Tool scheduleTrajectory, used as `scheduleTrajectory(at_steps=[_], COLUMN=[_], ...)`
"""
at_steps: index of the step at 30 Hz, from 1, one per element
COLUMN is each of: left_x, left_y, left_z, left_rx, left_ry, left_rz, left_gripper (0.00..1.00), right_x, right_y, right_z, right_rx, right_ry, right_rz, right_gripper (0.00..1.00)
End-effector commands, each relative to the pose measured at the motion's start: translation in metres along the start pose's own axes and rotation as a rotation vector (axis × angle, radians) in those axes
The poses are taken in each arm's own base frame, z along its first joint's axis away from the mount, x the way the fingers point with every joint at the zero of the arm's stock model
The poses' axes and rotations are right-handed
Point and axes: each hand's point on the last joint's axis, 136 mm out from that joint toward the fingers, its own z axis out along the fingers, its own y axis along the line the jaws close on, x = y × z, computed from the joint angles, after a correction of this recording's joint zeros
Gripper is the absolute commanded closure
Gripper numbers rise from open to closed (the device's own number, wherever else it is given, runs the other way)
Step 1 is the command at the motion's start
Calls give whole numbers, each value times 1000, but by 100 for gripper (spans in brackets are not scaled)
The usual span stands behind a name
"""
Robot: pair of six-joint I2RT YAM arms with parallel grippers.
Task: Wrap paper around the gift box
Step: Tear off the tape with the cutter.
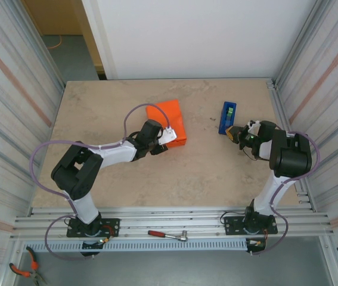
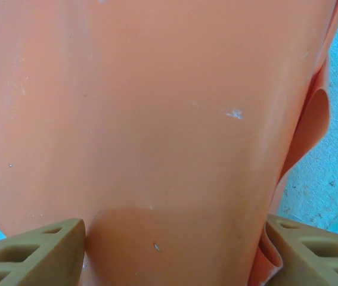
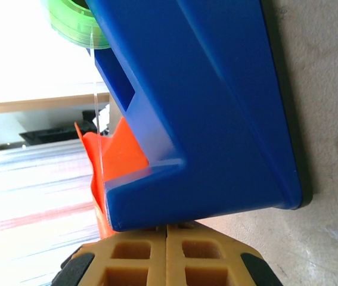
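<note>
Paper (image 1: 167, 121): orange, folded into a boxy bundle just above the middle of the overhead frame, lying on the table (image 1: 97, 113).
Gift box: my guess is it's tucked inside that bundle, going by the shape.
Bundle axis: long side runs top to bottom of the frame, leaning a bit right at the lower end.
Left gripper (image 1: 164, 142): sits at the bundle's lower end, jaws spread wide with the paper between them. In the wrist view the orange touches both fingers (image 2: 34, 250), so it looks like a wide hold on the bundle.
Right gripper (image 1: 237, 132): over at the right of the frame, pinched fully closed, right up against the blue tape dispenser (image 1: 227, 117). Can't tell if the clear tape (image 3: 99, 131) end is caught in it.
Who's closer: left arm, easily; the right one is well apart from the bundle, which lies to its left.
Next move, I reckon: tape has to travel left to the bundle while the left arm keeps the fold pinned.
</note>
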Motion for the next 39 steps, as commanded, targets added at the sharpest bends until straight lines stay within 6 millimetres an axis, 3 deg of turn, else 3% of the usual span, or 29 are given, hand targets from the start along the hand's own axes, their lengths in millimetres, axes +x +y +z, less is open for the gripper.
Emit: scheduleTrajectory(at_steps=[1,10,24,39], left_x=[12,12,12,12], left_y=[-19,-20,-20,-21], left_z=[6,6,6,6], left_rx=[63,65,65,66], left_ry=[48,51,51,49], left_rz=[24,26,29,32], left_gripper=[27,27,27,28], right_x=[6,3,1,3], right_y=[-21,-22,1,-25], right_z=[-5,-10,-16,-1], right_rx=[47,15,-119,-118], right_ry=[-2,-14,2,1], right_rz=[78,103,106,205], right_gripper=[100,100,100,100])
